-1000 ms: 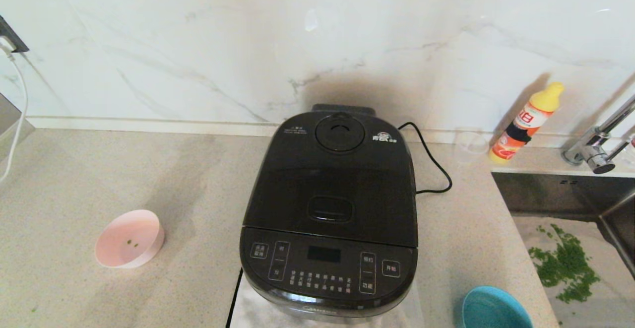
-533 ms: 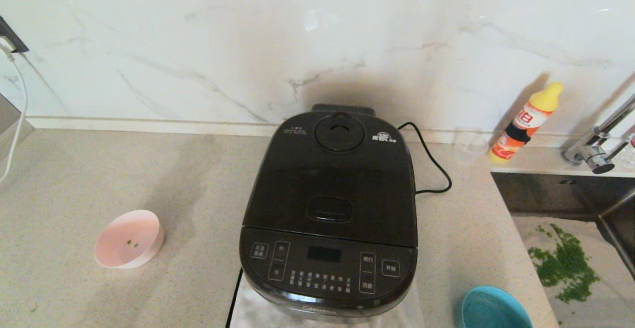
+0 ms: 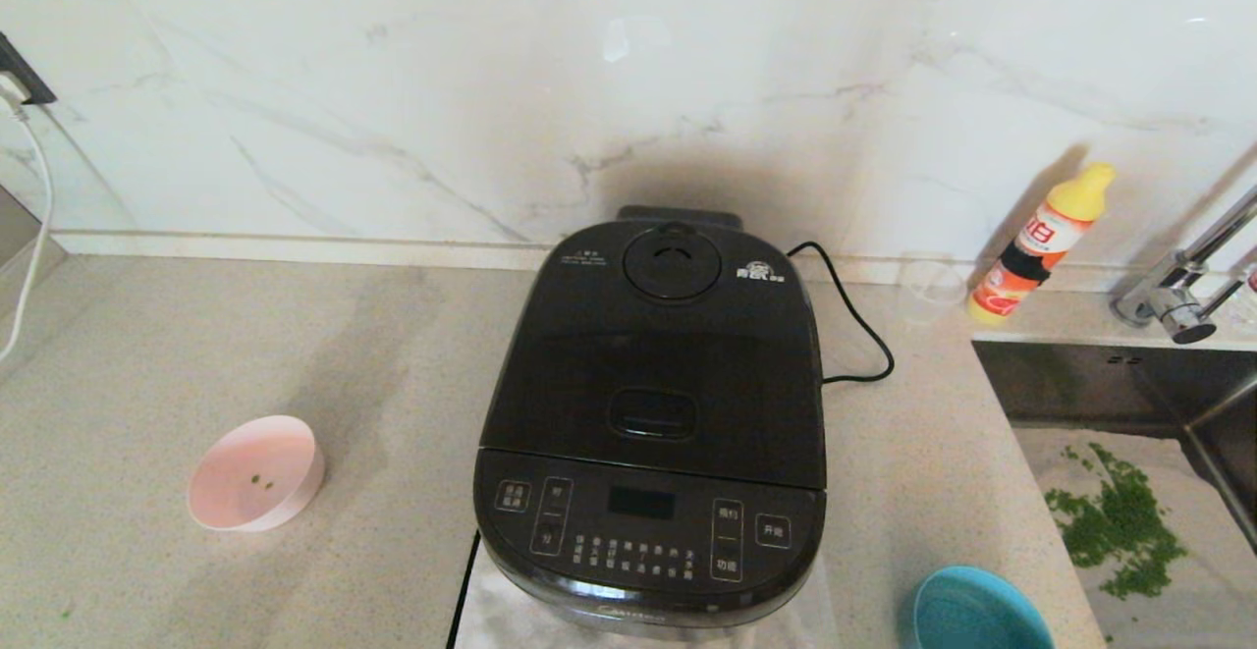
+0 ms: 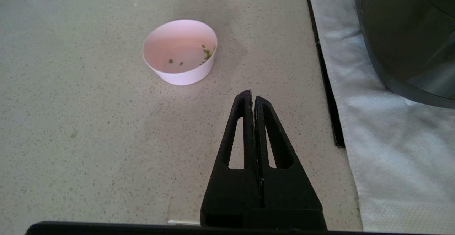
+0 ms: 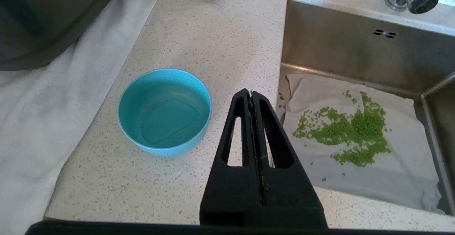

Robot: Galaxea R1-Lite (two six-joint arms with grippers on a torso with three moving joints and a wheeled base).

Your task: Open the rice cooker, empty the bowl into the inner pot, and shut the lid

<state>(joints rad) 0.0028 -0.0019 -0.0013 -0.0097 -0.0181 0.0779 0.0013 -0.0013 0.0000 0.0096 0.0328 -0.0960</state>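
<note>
From the head camera, the rice cooker [image 3: 653,423] sat square on the counter [image 3: 393,364] with its lid [image 3: 658,354] down flat; the inner pot was hidden beneath it. The oblong button [image 3: 653,413] sat just behind the control panel [image 3: 648,526], and that looked like the place to press. The lid seemed stiff, glossy and probably slippery, so a push on the button would likely serve better than a pinch at the edge. A pink bowl [image 3: 255,472] stood well to the left of the cooker, a blue bowl [image 3: 977,615] to its front right. Neither arm showed here.

From the left wrist camera, the left gripper [image 4: 253,98] hung over bare counter with its fingers pressed together, holding nothing. The pink bowl [image 4: 180,51] lay ahead of it, upright, with only a few green bits inside. It looked light and thin-walled; the rim seemed the natural place to grip.

From the right wrist camera, the right gripper [image 5: 250,96] also had its fingers together and empty. The blue bowl [image 5: 165,111] stood beside the cooker's white cloth [image 5: 53,96], apparently empty. More green bits lay in the sink [image 5: 341,46].
</note>
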